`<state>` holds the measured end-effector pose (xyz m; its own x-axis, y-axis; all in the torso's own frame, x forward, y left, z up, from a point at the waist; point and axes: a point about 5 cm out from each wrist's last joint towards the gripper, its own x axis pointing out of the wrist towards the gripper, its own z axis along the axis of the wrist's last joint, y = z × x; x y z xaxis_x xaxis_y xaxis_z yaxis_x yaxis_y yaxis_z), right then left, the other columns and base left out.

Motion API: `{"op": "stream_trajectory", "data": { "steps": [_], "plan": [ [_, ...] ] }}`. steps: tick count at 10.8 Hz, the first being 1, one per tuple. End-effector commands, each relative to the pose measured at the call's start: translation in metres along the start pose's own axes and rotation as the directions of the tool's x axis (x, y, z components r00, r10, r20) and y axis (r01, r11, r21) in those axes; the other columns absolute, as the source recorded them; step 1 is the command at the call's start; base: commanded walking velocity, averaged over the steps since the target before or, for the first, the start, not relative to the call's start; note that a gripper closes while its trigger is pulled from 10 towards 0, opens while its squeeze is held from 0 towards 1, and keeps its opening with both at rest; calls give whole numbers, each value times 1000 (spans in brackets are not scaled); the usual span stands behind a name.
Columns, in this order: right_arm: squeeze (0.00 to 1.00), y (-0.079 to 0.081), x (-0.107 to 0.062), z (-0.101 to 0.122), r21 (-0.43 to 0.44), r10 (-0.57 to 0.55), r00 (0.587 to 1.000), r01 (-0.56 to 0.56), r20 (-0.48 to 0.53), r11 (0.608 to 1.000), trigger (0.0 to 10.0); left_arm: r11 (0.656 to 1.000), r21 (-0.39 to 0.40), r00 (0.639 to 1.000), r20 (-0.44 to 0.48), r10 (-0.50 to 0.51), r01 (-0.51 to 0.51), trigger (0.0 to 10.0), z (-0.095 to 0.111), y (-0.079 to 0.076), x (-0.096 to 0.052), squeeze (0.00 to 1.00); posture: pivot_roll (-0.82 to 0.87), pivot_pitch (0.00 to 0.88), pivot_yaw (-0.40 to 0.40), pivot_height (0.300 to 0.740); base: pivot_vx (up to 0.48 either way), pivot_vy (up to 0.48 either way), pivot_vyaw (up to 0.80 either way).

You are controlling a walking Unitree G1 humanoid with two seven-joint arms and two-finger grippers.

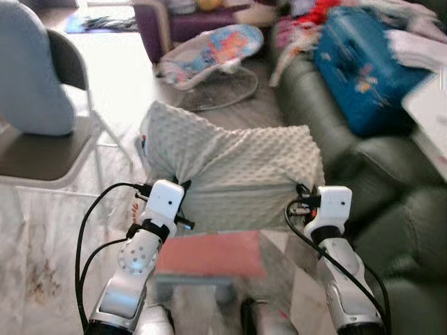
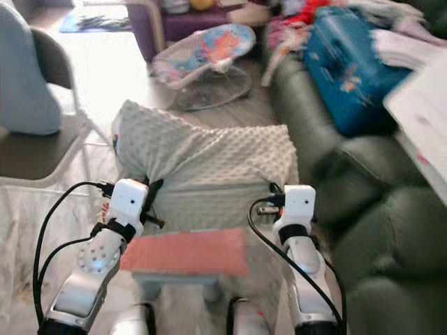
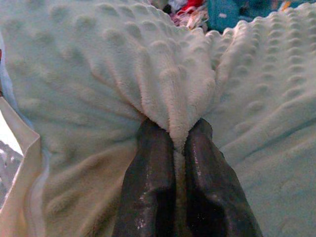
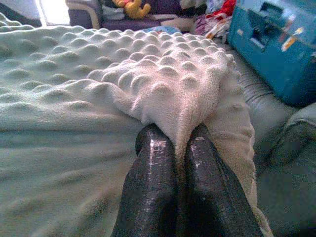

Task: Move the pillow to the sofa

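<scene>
Pillow was held up in front of robot, left of the sofa. Left gripper & right gripper each pinched only a fold of fabric. Risk: a thin pinch slips, pillow sags or drops before reaching sofa.

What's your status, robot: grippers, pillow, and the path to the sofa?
Left gripper and right gripper both pinching pillow fabric. Pillow held up between them. Green sofa to the right; blue case on its far end.
</scene>
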<state>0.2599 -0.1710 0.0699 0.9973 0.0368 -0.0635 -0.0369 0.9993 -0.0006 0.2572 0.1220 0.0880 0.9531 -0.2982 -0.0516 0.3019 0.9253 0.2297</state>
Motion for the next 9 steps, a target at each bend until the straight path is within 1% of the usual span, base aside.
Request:
{"op": "stream_trajectory", "data": {
  "steps": [1, 3, 5, 9],
  "plan": [
    [0, -13, 0, 0, -7, -47, 999, 47, -6, 999, 10000, 1000, -1, 1000, 0, 28, -28, 10000, 0, 5, 1, 0, -49, 78, -26, 740, -277, 0, 0],
    [0, -16, 1, 1, -14, -50, 999, 50, -6, 999, 10000, 1000, -3, 1000, 12, 27, -27, 10000, 3, 4, 6, 0, -55, 70, -28, 740, -268, 0, 0],
    [0, -14, 2, 1, -14, -40, 999, 40, -5, 999, 10000, 1000, -5, 999, 17, 31, -31, 10000, 4, 4, 8, 0, -55, 64, -31, 740, -261, 0, 0],
    [0, -15, 2, -1, -14, -37, 999, 37, -12, 999, 10000, 999, -20, 999, 19, 30, -30, 10000, 4, 1, 8, 0, -56, 68, -33, 740, -255, 0, 0]
  ]
}}
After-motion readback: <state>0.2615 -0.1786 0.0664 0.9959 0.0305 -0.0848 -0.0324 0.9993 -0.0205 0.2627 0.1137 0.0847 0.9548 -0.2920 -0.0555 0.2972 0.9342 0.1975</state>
